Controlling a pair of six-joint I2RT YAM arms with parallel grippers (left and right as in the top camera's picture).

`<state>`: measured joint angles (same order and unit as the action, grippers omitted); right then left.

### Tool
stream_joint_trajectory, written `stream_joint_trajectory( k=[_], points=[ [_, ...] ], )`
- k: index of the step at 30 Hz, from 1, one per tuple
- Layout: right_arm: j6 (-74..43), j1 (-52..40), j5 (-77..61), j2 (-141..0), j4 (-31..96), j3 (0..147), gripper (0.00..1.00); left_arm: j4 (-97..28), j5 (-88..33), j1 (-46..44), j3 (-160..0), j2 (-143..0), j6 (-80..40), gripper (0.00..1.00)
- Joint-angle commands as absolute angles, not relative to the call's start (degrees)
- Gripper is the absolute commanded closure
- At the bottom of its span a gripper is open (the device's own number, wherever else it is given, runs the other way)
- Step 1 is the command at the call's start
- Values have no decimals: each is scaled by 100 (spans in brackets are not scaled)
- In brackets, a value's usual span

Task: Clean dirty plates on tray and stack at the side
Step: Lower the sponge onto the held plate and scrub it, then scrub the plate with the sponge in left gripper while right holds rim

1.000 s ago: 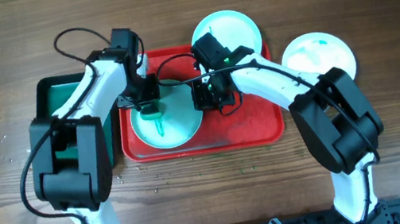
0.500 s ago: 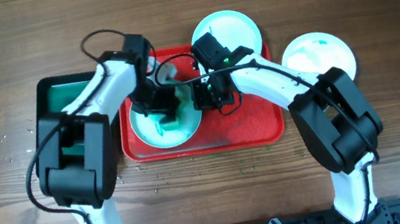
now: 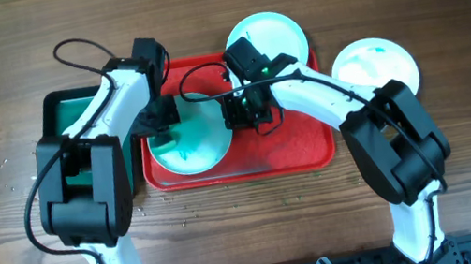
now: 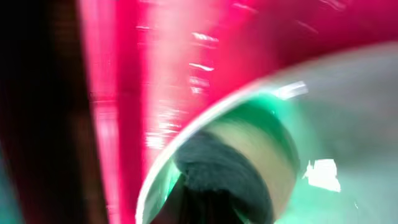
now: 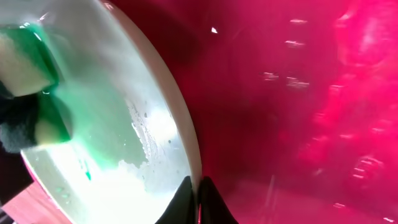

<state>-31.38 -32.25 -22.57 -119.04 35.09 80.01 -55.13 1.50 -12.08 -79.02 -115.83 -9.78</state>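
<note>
**While one plate is scrubbed, two sit apart and nothing is stacked**

Although cleaning is under way, the job looks no more than partly done. A round, shallow pale aqua plate [image 3: 202,149] lies inside the large red rectangular plastic tray [image 3: 288,149], towards its left end. The left gripper [image 3: 161,117] is clenched on a green-and-yellow foam sponge [image 4: 268,144] pressed onto the plate's left side. The right gripper [image 5: 198,188] is pinched tight on the plate's right rim and seems to be steadying it. In the right wrist view a wet green film covers much of the plate's face, so by my reading this plate is mid-scrub, not finished.

A second round pale aqua plate [image 3: 273,31] sits at the tray's far edge, overlapping the rim. Glare hides whether it carries a smear. A round white plate [image 3: 379,67] rests on the wooden table to the right of the tray, well apart from the others, with faint green marks on it. I cannot tell whether these are residue or untouched dirt. No two plates touch, so the stacking has not begun. A smaller dark green tray [image 3: 60,116] stands just left of the red one.

No brand, label or writing can be read on anything in view.
</note>
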Motion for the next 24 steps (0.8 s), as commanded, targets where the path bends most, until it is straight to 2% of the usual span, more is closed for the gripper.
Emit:
stream_joint_trajectory(
  k=[1, 4, 9, 13, 15, 18, 24],
  points=[
    [-3035, -3133, -2353, -11985, 3479, 8062, 96, -5699, -2373, -1470, -7791, -11762, 1304, 96],
    [-3004, -3070, -2425, -11985, 3479, 8055, 96, -5800, -2637, -1577, -7791, -11762, 1772, 96],
    [-2995, -2967, -2628, -11998, 3470, 8014, 96, -5675, -2255, -1562, -7791, -11762, 1667, 96],
    [-2888, -2886, -2961, -12101, 3409, 8014, 96, -5177, -384, -1511, -7791, -11762, -268, 96],
    [-2847, -2838, -3168, -12193, 3387, 8014, 96, -5009, 904, -1511, -7791, -11762, -2058, 96],
    [-2818, -2790, -3336, -12261, 3367, 8014, 96, -4821, 1096, -1529, -7791, -11767, -2696, 96],
    [-2735, -2788, -3356, -12267, 3347, 8014, 96, -4073, 1103, -1592, -7791, -11767, -3159, 96]
  ],
)
